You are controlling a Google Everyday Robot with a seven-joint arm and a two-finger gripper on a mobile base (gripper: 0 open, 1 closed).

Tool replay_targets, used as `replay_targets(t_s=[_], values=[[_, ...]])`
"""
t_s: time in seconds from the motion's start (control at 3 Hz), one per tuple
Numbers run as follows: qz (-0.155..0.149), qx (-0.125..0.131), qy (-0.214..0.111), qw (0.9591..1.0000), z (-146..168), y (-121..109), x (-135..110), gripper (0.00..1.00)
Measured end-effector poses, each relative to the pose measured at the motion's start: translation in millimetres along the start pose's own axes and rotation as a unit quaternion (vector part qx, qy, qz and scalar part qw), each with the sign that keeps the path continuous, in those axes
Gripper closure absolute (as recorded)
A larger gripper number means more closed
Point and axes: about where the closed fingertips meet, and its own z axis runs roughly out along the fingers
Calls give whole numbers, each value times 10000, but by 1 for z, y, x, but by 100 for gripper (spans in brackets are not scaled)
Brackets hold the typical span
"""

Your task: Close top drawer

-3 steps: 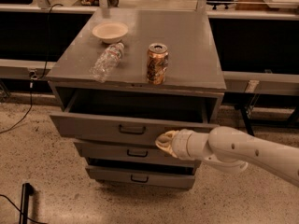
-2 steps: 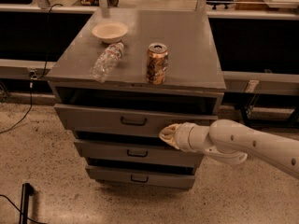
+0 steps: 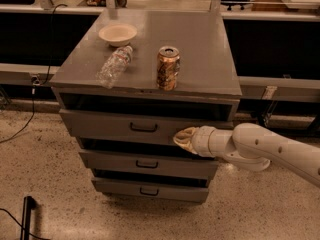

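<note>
Gripper (image 3: 184,139), closed on nothing, is pressing the top drawer (image 3: 100,126) right of its handle (image 3: 144,128), mid-frame; advise driving straight inward until flush.

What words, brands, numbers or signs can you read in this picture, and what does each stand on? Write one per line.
No text can be read here.
Can: printing on its side, too blurred to read.
Plastic bottle: no legible label.
Bowl: no text.
Top drawer: no text.
Hand, at the top drawer's front: no text.
</note>
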Motion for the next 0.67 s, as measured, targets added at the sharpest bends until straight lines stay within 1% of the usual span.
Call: replay_targets(t_s=[0.33,0.67], values=[[-75,-338,-511,9981,-34,43,-29,100],[189,-817,-744,9937,-54,90,-41,100]])
